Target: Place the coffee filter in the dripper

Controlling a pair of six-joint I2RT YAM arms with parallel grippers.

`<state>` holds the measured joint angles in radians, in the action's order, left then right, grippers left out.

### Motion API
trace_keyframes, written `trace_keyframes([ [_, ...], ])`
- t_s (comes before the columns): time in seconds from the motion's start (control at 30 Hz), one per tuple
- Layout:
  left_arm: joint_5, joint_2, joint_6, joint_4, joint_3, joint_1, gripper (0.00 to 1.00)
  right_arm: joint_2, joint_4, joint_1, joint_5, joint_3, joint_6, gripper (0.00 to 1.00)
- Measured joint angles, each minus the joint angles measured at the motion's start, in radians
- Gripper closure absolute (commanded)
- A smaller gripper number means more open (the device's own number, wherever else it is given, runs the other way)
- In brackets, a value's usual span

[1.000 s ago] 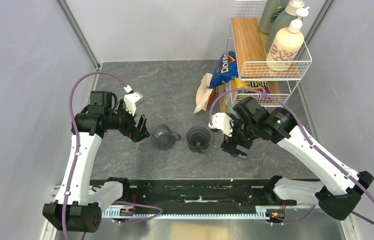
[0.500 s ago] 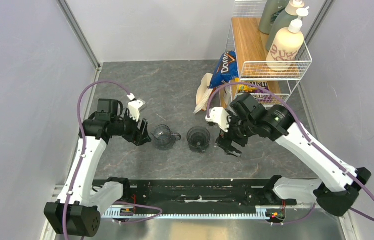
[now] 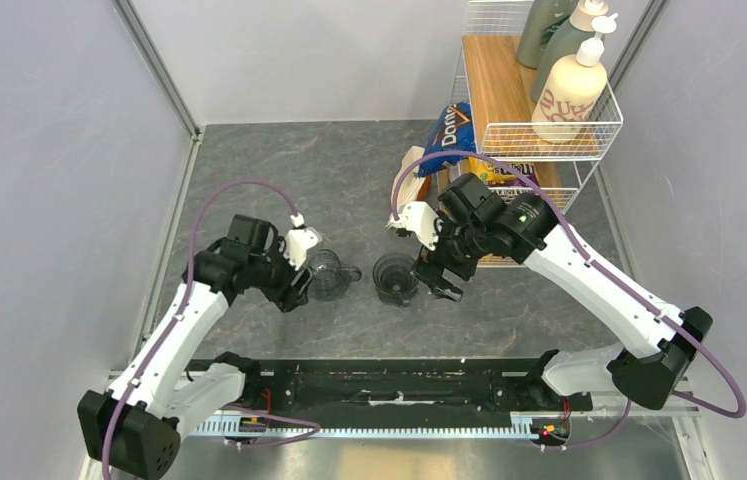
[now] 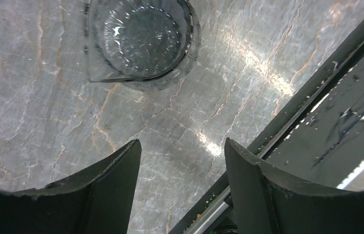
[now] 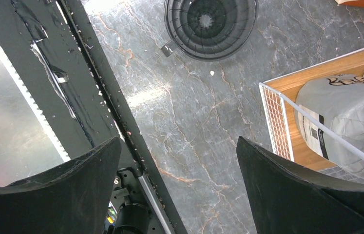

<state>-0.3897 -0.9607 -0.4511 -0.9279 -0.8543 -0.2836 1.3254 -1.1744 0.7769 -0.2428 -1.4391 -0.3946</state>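
Note:
The dripper is a dark ribbed funnel cup on the grey marble table, and it also shows at the top of the right wrist view. Nothing is inside it. My right gripper hangs open just right of the dripper with nothing between its fingers. Beside the clear glass jug, on its left, my left gripper is open and empty. The jug lies ahead of its fingers. The coffee filter as a single white cone is not in view.
A beige-and-white wedge packet lies behind the right wrist, next to a blue chip bag. A white wire rack with bottles stands at the back right. The dark base rail runs along the near edge.
The left arm has swung right, up to the glass jug, and its jaws have narrowed somewhat. The right arm has moved left and closer to the dripper, staying open.

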Motion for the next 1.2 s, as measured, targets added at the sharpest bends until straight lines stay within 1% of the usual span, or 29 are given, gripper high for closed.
trace_keyframes([
  [0.17, 0.105, -0.013, 0.008, 0.077, 0.084, -0.097, 0.31, 0.000, 0.000, 0.000, 0.018, 0.000, 0.011, 0.03],
  [0.33, 0.183, -0.134, 0.056, 0.172, 0.081, -0.150, 0.32, 0.000, 0.000, 0.000, 0.037, 0.000, 0.013, 0.03],
  [0.6, 0.250, -0.287, 0.188, 0.289, 0.059, -0.167, 0.32, 0.000, 0.000, 0.000, 0.066, 0.000, 0.013, 0.03],
  [0.77, 0.304, -0.318, 0.322, 0.370, 0.053, -0.172, 0.31, 0.000, 0.000, 0.000, 0.076, 0.000, 0.015, 0.03],
  [1.0, 0.408, -0.378, 0.520, 0.478, 0.039, -0.172, 0.26, 0.000, 0.001, 0.000, 0.083, 0.000, 0.022, 0.03],
  [1.13, 0.468, -0.420, 0.593, 0.530, 0.018, -0.172, 0.23, 0.007, 0.007, 0.000, 0.083, 0.000, 0.029, 0.03],
  [1.17, 0.470, -0.431, 0.599, 0.544, 0.013, -0.172, 0.23, 0.012, 0.009, 0.000, 0.083, 0.000, 0.029, 0.00],
  [1.2, 0.475, -0.445, 0.603, 0.561, 0.006, -0.172, 0.23, 0.016, 0.009, 0.000, 0.082, 0.000, 0.029, 0.01],
])
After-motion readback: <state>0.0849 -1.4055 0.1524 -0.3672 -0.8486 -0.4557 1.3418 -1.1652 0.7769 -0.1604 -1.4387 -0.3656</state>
